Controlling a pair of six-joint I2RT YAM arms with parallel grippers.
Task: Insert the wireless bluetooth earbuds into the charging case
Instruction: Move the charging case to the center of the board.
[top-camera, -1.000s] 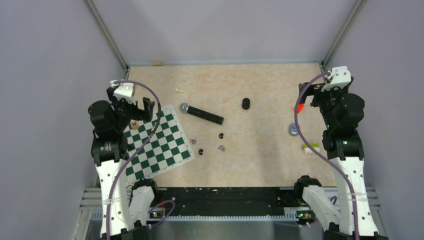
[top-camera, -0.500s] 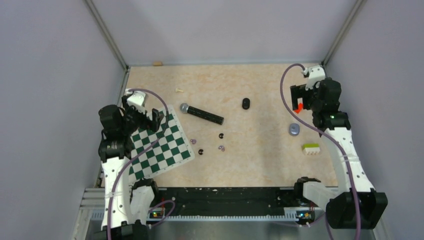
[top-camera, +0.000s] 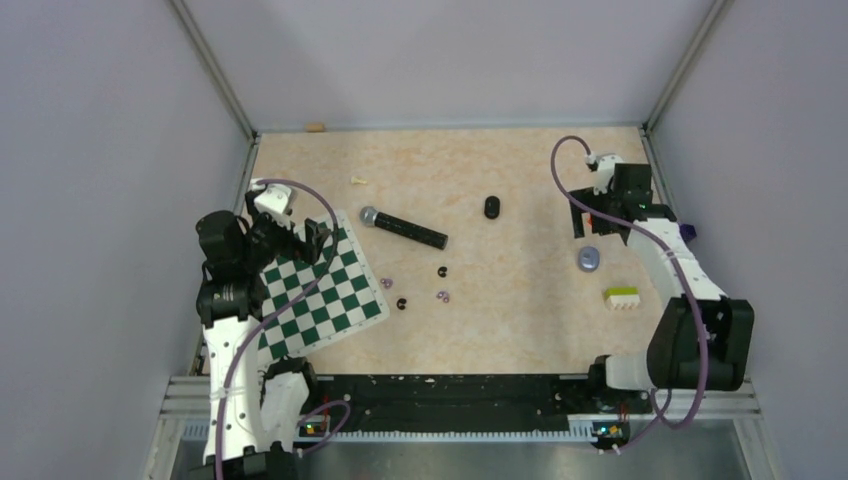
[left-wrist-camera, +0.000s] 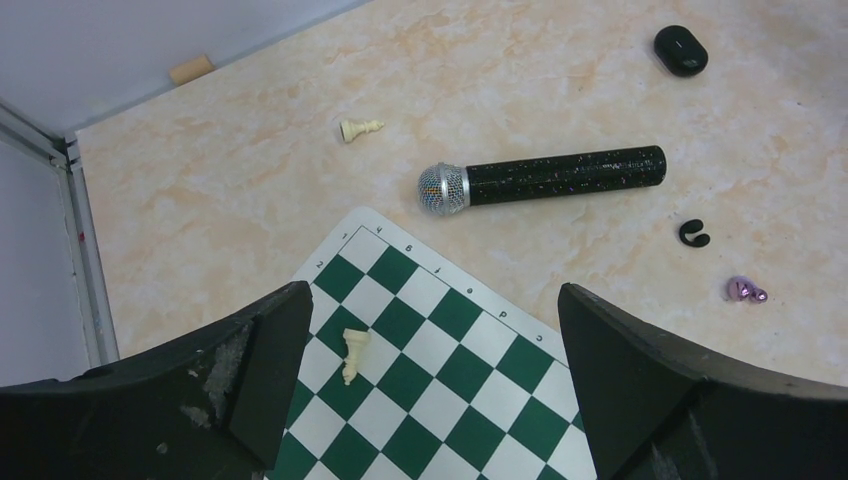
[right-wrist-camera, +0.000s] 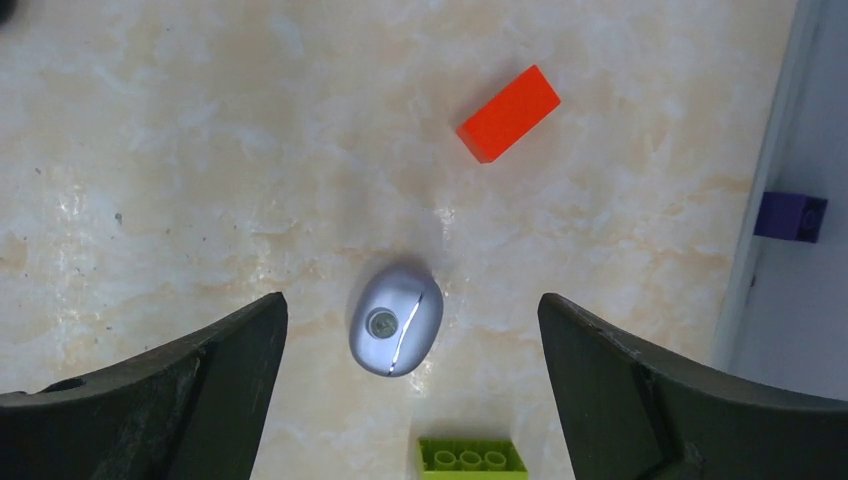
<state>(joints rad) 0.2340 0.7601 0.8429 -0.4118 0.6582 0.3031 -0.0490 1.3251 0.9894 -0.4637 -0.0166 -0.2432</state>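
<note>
While the overhead cam gives you the whole layout, it's the wrist cams that fill in the detail. From above, the four earbuds (top-camera: 402, 303) are just specks on the bare marble-look table (top-camera: 500, 330). They're loosely scattered between the chessboard (top-camera: 320, 290) and the middle of the table, none of them in a case.

The left wrist cam only catches two. One is a glossy black bud (left-wrist-camera: 693, 235) curled like a comma, the other a shiny purple bud (left-wrist-camera: 746, 290). Both sit past the board's corner, near the glittery black microphone (left-wrist-camera: 545, 178) with its silver mesh head. It also shows a smooth black oval case (left-wrist-camera: 681, 49) lying shut further off. A cream chess piece (left-wrist-camera: 352, 355) is tipped over on the board, which is hard to make out from above.

The right wrist cam looks at a different patch. It gets a silvery egg-shaped case (right-wrist-camera: 395, 320) with a round mark on top, right under the right gripper (right-wrist-camera: 410, 305), whose fingers are spread wide either side and gripping nothing. Beyond the case is a matte orange-red block (right-wrist-camera: 508, 113), and a lime studded brick (right-wrist-camera: 472, 458) sits at the bottom edge. The left gripper (left-wrist-camera: 435, 300) is the same story: fingers wide apart over the board's corner, nothing in them.
</note>
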